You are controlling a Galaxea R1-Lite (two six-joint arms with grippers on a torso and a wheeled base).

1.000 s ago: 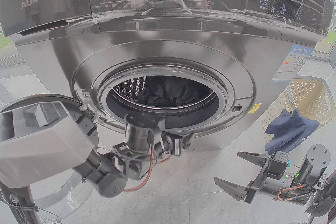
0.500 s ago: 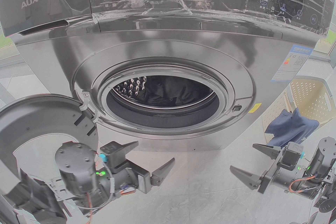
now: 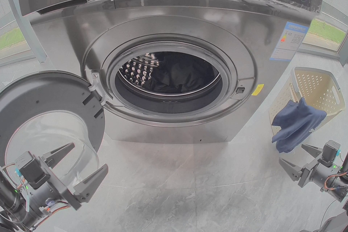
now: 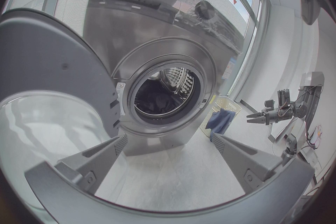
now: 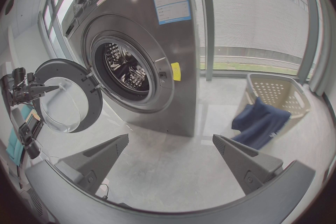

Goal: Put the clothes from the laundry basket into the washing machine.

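The left pincer [image 3: 89,156] sits in the lower left of the head view, well above the floor [image 3: 188,178] and just in front of the open door [image 3: 47,98]. Its jaws stand wide apart w/ nothing between them. The right pincer [image 3: 292,153] is at the lower right, also wide open and empty. Its tips are just below the hanging edge of the blue garment [image 3: 297,124] but, as far as I can see, not touching it.

The washing machine [image 3: 174,22] fills the upper and centre part of the frame, and its door is swung fully open to the left. Inside the drum some dark clothes [image 3: 181,75] lie toward the back, so part of the job looks done already. The laundry basket [image 3: 315,86] stands tilted at the right edge, on the floor beside the machine. The blue garment hangs over its front rim, half out. I cannot tell if more clothes lie deeper in the basket.

So, approx.: at least 1 item is in, at least 1 is left. In my judgement the next step is for both pincers to draw back empty & leave the blue garment on the basket.
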